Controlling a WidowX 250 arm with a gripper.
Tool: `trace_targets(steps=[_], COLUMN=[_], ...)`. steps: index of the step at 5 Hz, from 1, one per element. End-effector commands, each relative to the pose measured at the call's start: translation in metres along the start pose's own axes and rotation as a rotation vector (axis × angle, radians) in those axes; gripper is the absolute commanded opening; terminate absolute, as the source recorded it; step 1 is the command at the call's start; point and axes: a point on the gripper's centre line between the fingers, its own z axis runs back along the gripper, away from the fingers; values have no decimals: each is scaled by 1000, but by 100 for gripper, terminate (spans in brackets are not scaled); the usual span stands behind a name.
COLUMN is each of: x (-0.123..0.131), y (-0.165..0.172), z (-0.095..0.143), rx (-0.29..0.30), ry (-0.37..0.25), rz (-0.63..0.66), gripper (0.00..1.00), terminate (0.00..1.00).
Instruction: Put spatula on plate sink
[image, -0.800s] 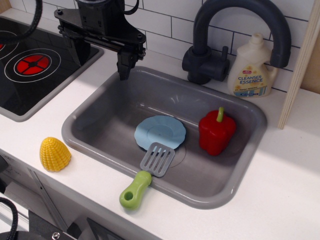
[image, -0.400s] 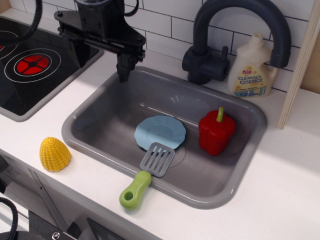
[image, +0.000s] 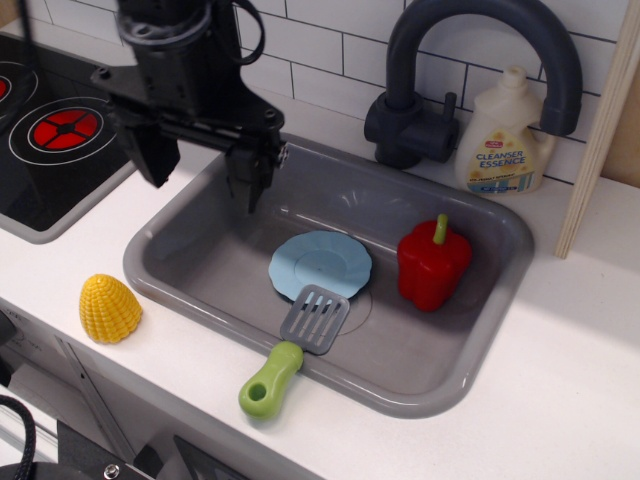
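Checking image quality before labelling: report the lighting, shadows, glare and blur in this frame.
In observation.image, the lighting is even and bright; soft shadows sit under the red pepper and beside the corn. There is mild sheen on the sink rim but no harsh glare. The spatula and plate are sharp; the gripper looks slightly soft.

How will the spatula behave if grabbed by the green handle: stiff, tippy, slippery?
Probably stiff: the spatula looks like moulded plastic. It bridges the sink rim, head inside, handle on the counter, so it may pivot or slide when nudged. The rounded, glossy handle could slip in the gripper.
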Motion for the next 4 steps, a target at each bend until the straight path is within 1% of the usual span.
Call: trace_targets(steps=[1,2,3,4], x=[-38,-47,-50,-53], y=[-29,-47,-60,-65], z=[7,3,-7,-21], rx=[-19,-37,-46,-38], ry=[-4,52,72,62], rz=[30,40,38,37], gripper=[100,100,100,100], terminate=[0,0,0,0])
